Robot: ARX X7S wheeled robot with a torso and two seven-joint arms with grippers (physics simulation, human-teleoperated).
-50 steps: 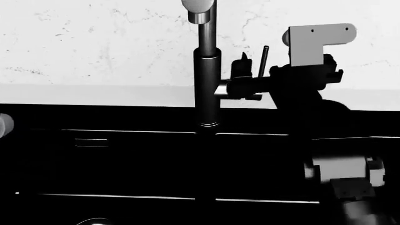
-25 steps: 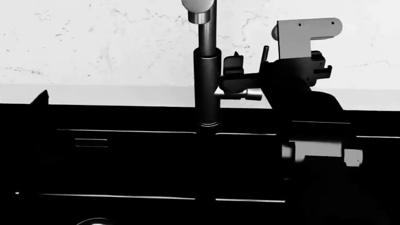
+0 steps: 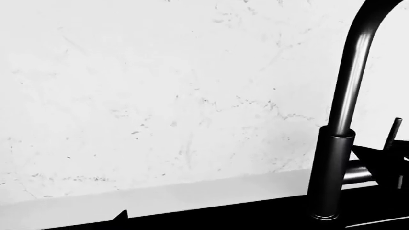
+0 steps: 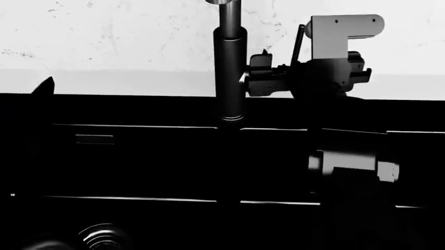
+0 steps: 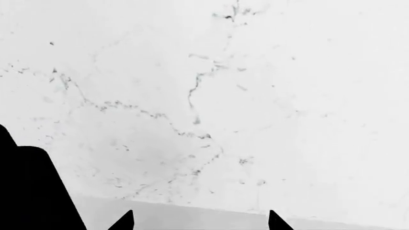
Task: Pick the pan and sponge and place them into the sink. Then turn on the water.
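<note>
The white marble wall (image 4: 104, 36) is seen behind everything, smooth with thin grey cracks. The long black sink (image 4: 139, 161) is stretched below it, with a round ribbed drain (image 4: 104, 237). The tall grey round tap (image 4: 230, 73) is stood at the sink's back edge. The right gripper (image 4: 259, 78) is held level beside the tap, near its thin lever (image 4: 299, 44). Its two tips (image 5: 121, 221) are spread apart on nothing. The left gripper (image 4: 45, 86) is poked up at the far side; its opening cannot be told.

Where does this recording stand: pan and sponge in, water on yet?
Neither the pan nor the sponge shows in any view, so the placing can't be confirmed; the sink is too dark to read. In hand: the right gripper is at the tap, beside its thin lever. Left: no water is seen running, so the lever apparently isn't turned.
</note>
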